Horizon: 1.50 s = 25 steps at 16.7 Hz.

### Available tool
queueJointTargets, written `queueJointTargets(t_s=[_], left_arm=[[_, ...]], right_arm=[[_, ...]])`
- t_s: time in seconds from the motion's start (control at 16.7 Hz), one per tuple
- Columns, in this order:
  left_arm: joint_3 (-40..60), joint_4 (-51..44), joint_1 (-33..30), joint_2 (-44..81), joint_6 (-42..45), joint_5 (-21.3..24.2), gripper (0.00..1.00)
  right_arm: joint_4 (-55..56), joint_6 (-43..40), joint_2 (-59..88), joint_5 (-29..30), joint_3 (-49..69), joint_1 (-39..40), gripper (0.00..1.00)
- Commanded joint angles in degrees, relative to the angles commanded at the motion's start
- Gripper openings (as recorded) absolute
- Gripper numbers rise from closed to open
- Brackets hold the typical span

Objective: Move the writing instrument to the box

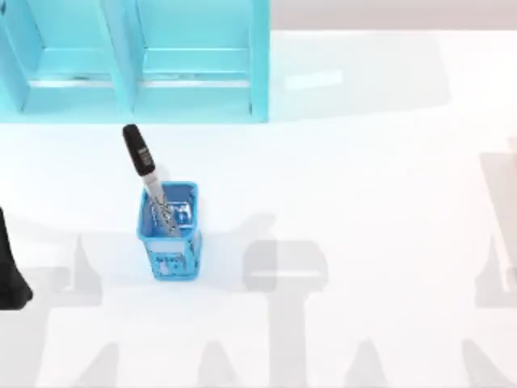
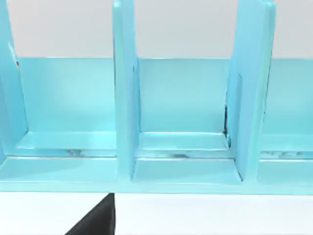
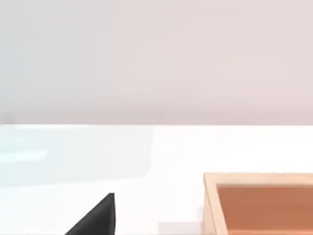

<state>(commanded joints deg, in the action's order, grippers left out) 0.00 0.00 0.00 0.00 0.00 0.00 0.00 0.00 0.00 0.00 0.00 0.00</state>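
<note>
Leaning at a tilt in a small blue mesh holder, one marker pen stands with its glossy black cap up and its slim silvery-grey barrel sunk among the wires. A small white label marks the cap. The square, open-topped holder sits on the smooth white counter, left of centre in the top view. Just behind it, along the far edge, rises a light blue shelf unit of flat panels, with upright dividers splitting it into open bays; the left wrist view faces three of these bays. One pale wooden box, with an orange-brown inside and thick plain walls, lies on the counter in the right wrist view. A dark part of the left arm sits at the counter's left edge, well apart from the pen. Whether either gripper is open or closed cannot be told. Nothing stands between holder and shelf.
</note>
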Motion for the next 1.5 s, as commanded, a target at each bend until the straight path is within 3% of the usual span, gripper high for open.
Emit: queueJointTargets(t_s=[0.24,0.48,1.5], left_arm=[[0.00,0.00,0.00,0.00,0.00,0.00,1.00],[0.00,0.00,0.00,0.00,0.00,0.00,1.00],[0.00,0.00,0.00,0.00,0.00,0.00,1.00]], right_arm=[[0.10,0.06,1.75,-0.14,1.06,1.08,1.00],[0.88,0.73,12.43,-0.71,7.11,6.78,1.00],[13.08,10.00,94.96,-4.90,54.35,44.40,1.00]])
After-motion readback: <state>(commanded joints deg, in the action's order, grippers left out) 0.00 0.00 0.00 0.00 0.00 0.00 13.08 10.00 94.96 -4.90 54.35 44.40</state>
